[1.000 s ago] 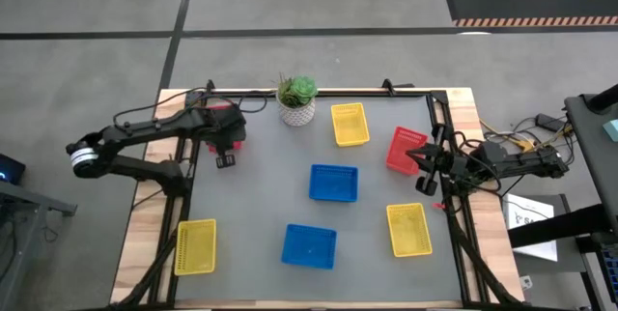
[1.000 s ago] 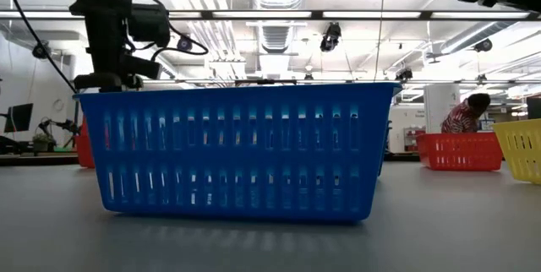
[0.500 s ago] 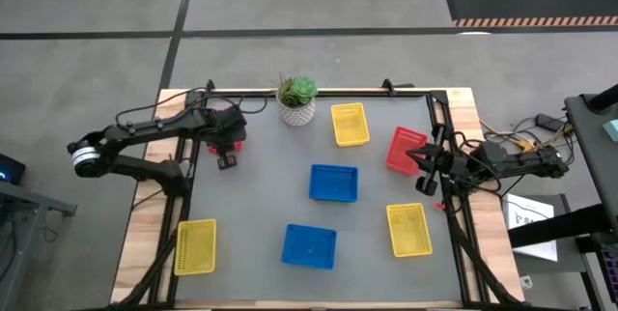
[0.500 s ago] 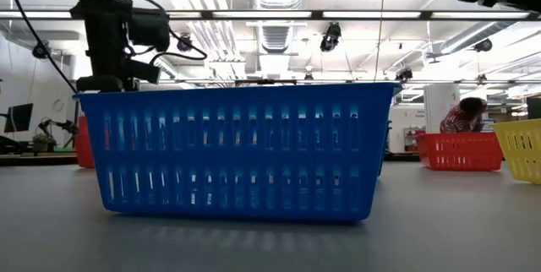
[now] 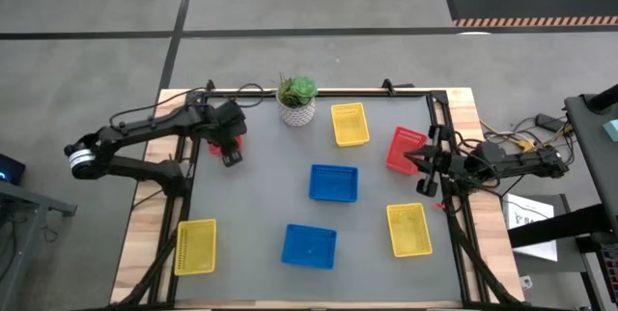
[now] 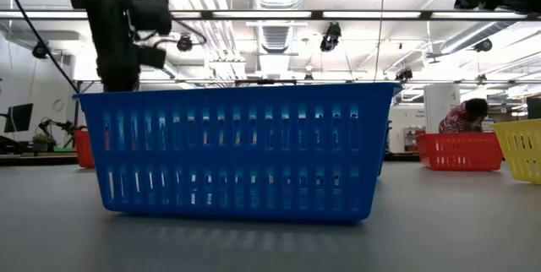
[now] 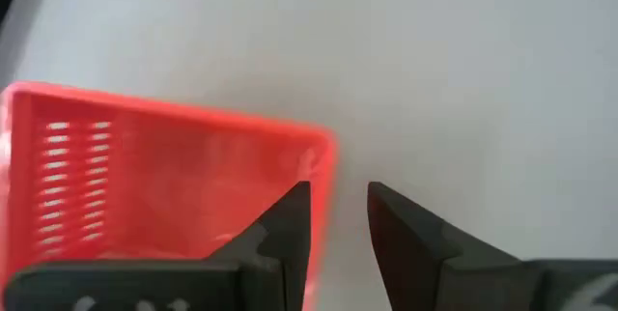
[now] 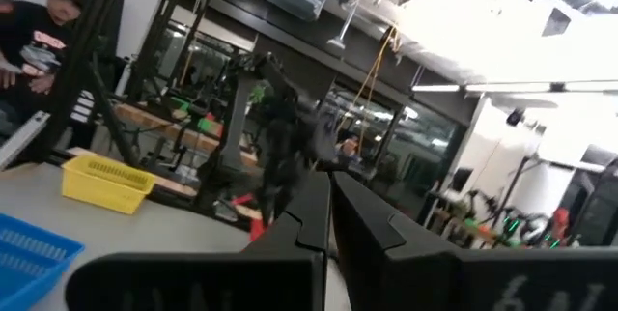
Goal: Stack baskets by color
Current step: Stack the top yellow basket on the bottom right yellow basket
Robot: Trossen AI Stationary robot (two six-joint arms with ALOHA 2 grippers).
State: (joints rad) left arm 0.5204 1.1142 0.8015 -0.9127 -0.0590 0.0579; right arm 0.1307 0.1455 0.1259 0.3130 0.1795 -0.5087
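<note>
The left arm is stretched across the table's far left corner, its left gripper [image 7: 335, 216] held above the table just beside a red basket [image 7: 169, 195], fingers parted and empty. That basket is set flat at the far left edge. The right arm is extended well above the table at the right edge, its right gripper [image 5: 421, 159] clenched shut beside another red basket [image 5: 406, 149], whose long axis is tilted diagonally to the table edges.

The baskets are slotted plastic mesh with a slight sheen, seen close on the blue basket [image 6: 237, 149] and red basket [image 7: 164, 190]. The worktop [image 5: 261, 205] is matt, smooth grey, edged in bare wood [image 5: 145, 243].
</note>
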